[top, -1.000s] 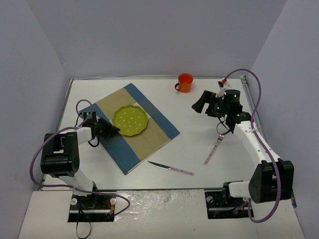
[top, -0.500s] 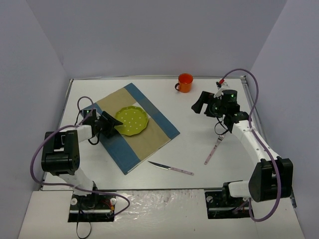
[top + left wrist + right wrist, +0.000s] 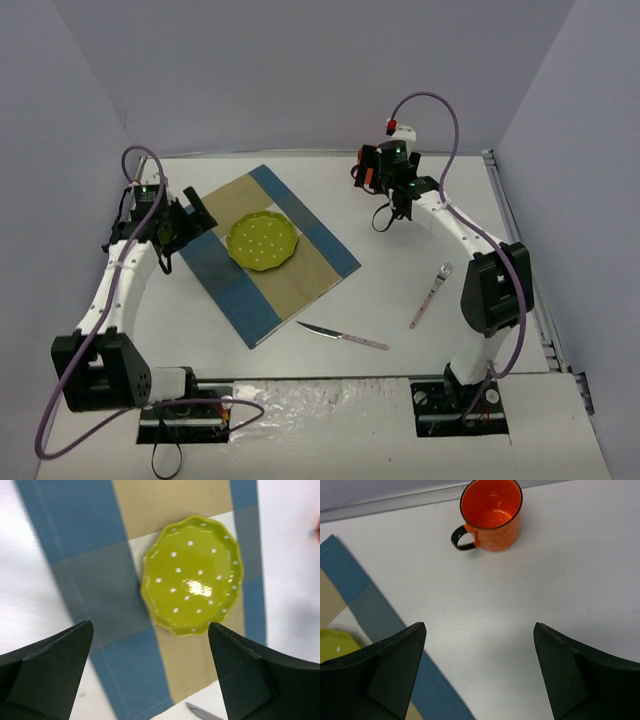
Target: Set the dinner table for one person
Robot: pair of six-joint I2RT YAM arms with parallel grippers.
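Observation:
The dinner table [image 3: 400, 250] is a white tabletop carrying a blue-and-tan placemat [image 3: 300, 275]. A green dotted plate [image 3: 262, 241] lies flat on the mat's middle. My left gripper [image 3: 178, 222] hovers left of the plate, open and empty; in the left wrist view the plate [image 3: 192, 575] lies ahead of the left gripper [image 3: 150, 625]. An orange mug [image 3: 491, 514] stands upright near the far edge, straight ahead of my open, empty right gripper [image 3: 479, 625]. In the top view the right gripper [image 3: 368, 172] mostly covers the mug. A fork [image 3: 432, 295] and a knife [image 3: 343, 338] lie on the bare table.
Grey walls close the table in at the back and both sides. A metal edge [image 3: 390, 502] runs just behind the mug. The knife tip [image 3: 200, 712] shows just off the mat's near corner.
My left gripper has opened off the plate, risen and pulled back to the left. My right arm has swung left and toward the far edge, over to the mug. The plate rests on the mat.

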